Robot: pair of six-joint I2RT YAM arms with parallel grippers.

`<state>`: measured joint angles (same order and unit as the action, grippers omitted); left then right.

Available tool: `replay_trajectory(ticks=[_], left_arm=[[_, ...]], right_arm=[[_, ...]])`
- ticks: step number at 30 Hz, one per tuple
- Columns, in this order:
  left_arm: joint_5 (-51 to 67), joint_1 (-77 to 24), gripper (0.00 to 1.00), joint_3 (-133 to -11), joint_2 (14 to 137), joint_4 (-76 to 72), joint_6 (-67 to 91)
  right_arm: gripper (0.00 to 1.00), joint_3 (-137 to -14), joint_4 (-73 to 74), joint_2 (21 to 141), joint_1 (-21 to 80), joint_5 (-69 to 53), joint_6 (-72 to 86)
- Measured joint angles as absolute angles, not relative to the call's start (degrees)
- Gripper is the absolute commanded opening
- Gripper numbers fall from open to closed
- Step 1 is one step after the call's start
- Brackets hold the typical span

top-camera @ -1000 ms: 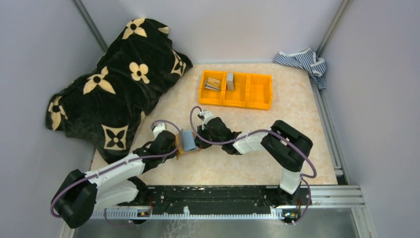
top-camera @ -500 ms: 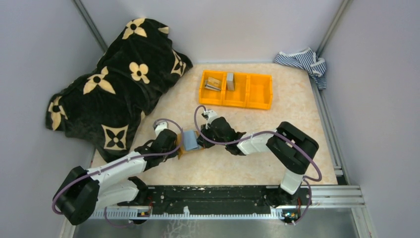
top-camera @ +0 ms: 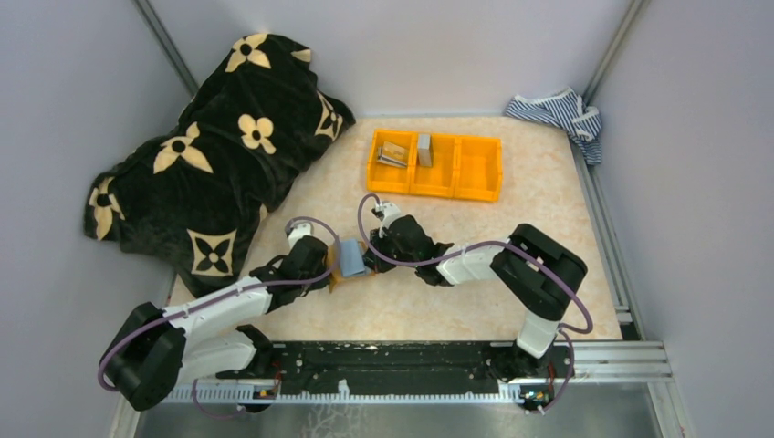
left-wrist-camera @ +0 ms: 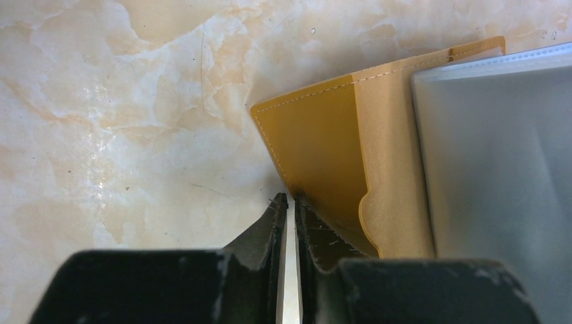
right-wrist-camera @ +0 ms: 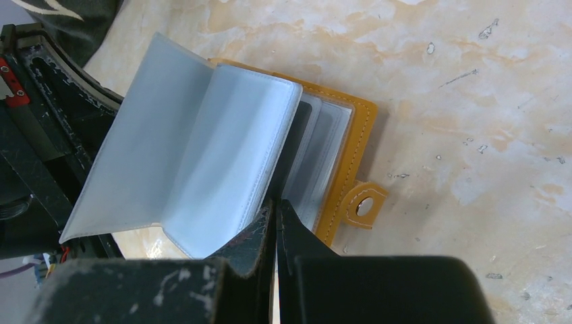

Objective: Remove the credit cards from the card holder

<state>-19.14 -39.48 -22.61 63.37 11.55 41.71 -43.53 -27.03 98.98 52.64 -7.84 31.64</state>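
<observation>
1. Near the table's [top-camera: 548, 228] middle: card holder [left-wrist-camera: 317, 148] lying open, clear sleeves [right-wrist-camera: 202, 148] fanned upward.
2. Left gripper [left-wrist-camera: 287, 199] at cover's edge, fingers a slit apart; grip unclear.
3. Right gripper [right-wrist-camera: 276, 202] closed tight at sleeves' lower edge.
4. Toward far edge: orange bin [top-camera: 479, 169].
5. Far corners: black blanket [top-camera: 210, 155] left, striped cloth [top-camera: 557, 114] right.

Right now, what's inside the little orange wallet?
Cloudy plastic sleeves fan out of the card holder. A dark shape sits in one; the sleeves hide whether it's a card.

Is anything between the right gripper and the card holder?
Nothing visible: the right gripper sits against the clear sleeves of the open card holder. The left gripper is at its far side, not between.
</observation>
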Motion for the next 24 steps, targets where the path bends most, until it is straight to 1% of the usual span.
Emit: replay_trajectory(ticks=[11,17,19,22,24], left_arm=[[-18.4,-39.5,0.15,-23.5,64.9,11.0,41.1],[-18.0,-39.5,0.19,-23.7,65.3,10.7,41.1],[-18.0,-39.5,0.23,-23.7,65.2,10.7,41.1],[-17.9,-39.5,0.36,-23.7,64.8,11.1,41.3],[-17.8,-39.5,0.41,-23.7,64.2,12.0,41.6]], right_arm=[[0.0,-43.5,-27.9,100.7,52.4,-8.6,31.8],[0.0,-43.4,-28.3,100.7,51.2,-9.1,32.2],[0.0,-43.0,-29.1,100.7,50.9,-9.1,32.5],[0.0,-42.6,-29.8,100.9,50.8,-9.3,32.8],[0.0,-42.6,-30.5,101.2,50.7,-9.4,33.0]])
